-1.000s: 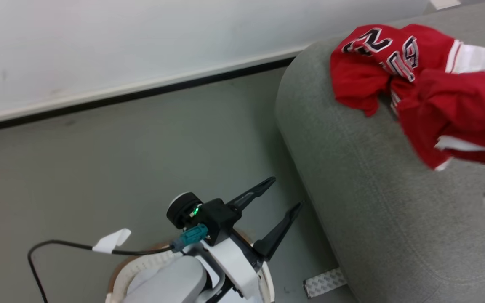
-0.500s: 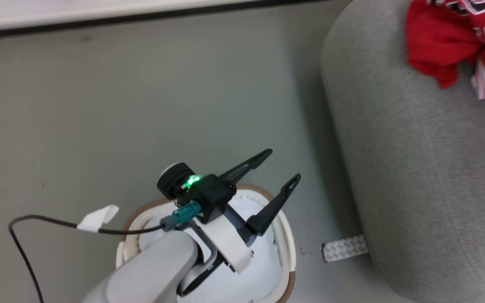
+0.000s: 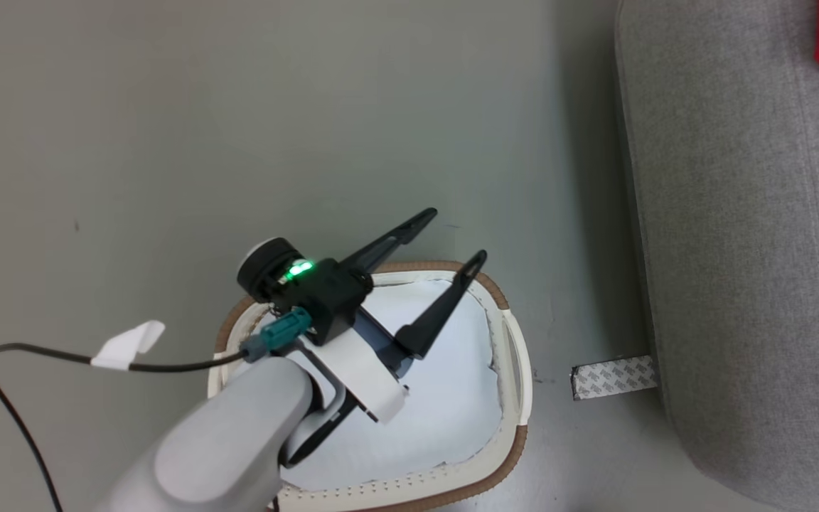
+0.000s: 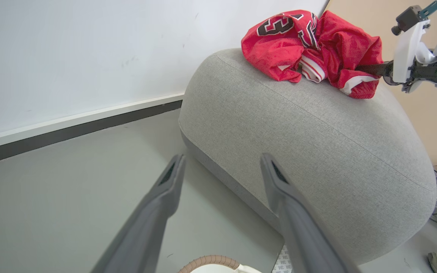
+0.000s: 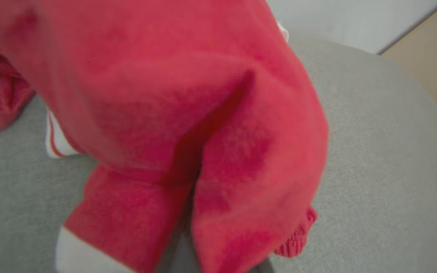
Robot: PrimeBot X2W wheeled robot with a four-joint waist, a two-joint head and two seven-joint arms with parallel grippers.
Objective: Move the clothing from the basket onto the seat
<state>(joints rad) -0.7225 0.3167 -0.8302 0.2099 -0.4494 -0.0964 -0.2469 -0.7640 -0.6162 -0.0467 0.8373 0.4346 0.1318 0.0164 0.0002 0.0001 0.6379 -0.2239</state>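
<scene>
Grey floor (image 3: 168, 107) — basket (image 3: 517, 398) with pale clothing (image 3: 445, 405) just under the left tool (image 3: 456, 235).

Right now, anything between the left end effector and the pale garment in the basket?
Nothing visible. The open left end effector hangs above the rounded white plastic basket, its pale whitish garment lying uncovered.

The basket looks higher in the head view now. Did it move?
No. The basket keeps the same gap to the tape strip on the floor, just left of it; the camera tilted instead.
</scene>
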